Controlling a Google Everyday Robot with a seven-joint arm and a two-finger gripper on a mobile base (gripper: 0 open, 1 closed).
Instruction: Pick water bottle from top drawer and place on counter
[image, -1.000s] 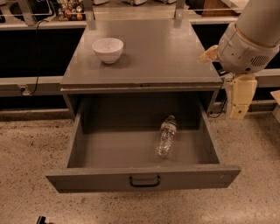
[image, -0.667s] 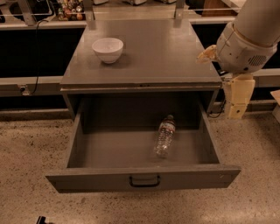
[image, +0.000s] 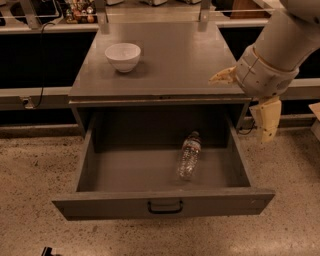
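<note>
The clear ribbed plastic water bottle (image: 189, 156) lay cap-rearward in the open grey metal drawer (image: 165, 205), below and inboard of the wide-spread gripper (image: 240, 109).

The grey counter (image: 175, 60) fills the upper middle of the frame, and a white bowl (image: 123, 56) stands upright on it near its upper left corner. Below it the top drawer (image: 135, 172) is pulled out, and the water bottle (image: 189, 156) lies on its side on the drawer bottom, right of centre. The gripper (image: 240, 109) hangs by the counter's right edge, its fingers spread wide.
</note>
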